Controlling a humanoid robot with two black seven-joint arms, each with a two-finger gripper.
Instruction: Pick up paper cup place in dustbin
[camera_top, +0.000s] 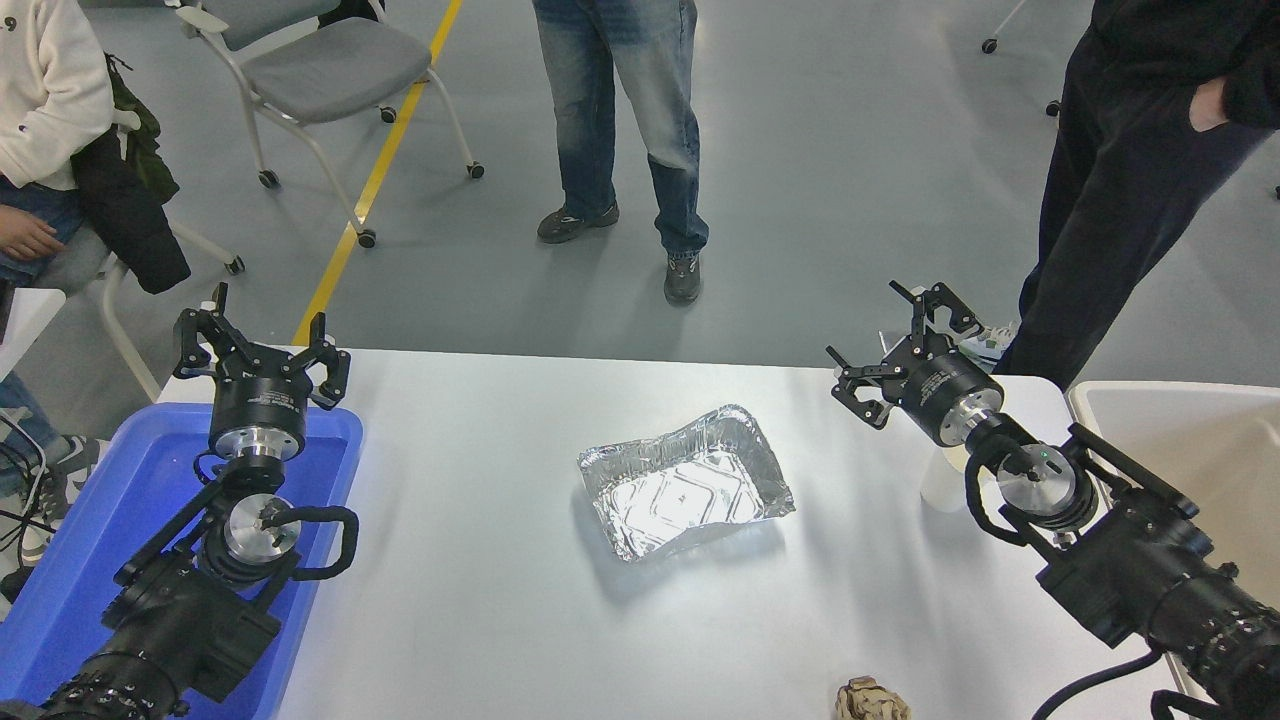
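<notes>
The white paper cup (943, 480) stands on the white table (480, 600) near its right side, mostly hidden behind my right arm's wrist. My right gripper (890, 345) is open and empty, raised above the table's far right edge, beyond and a little left of the cup. The cream dustbin (1180, 440) stands at the table's right end; only its rim and part of its inside show. My left gripper (262, 335) is open and empty, parked over the blue tub at the left.
A shiny foil tray (690, 480) lies mid-table. A blue tub (120, 500) sits under my left arm. A small brown wrinkly lump (872, 702) lies at the front edge. People stand and sit beyond the far edge, by a grey chair (320, 70).
</notes>
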